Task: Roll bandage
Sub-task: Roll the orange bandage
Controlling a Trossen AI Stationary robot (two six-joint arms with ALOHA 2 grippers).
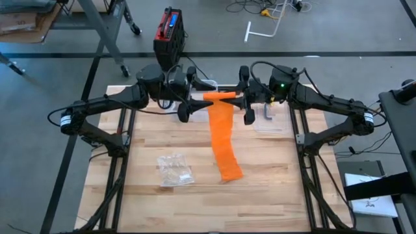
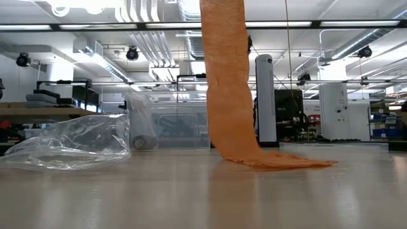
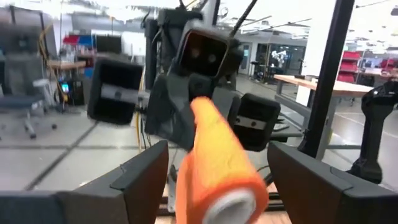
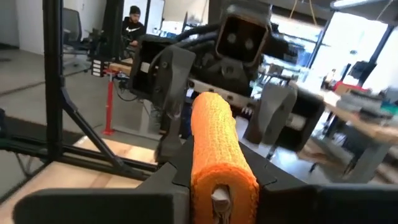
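clear plastic bag (image 1: 175,169) on table (image 1: 273,188) | red box (image 1: 168,30) on floor

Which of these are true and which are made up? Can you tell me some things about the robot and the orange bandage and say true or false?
1. The orange bandage hangs from a roll down to the table. True.
2. The right gripper is clamped on the roll. True.
3. The left gripper squeezes the roll tight. False: its fingers stand open on either side of it.
4. A clear plastic bag lies on the table. True.
5. The bandage is blue. False: it is orange.
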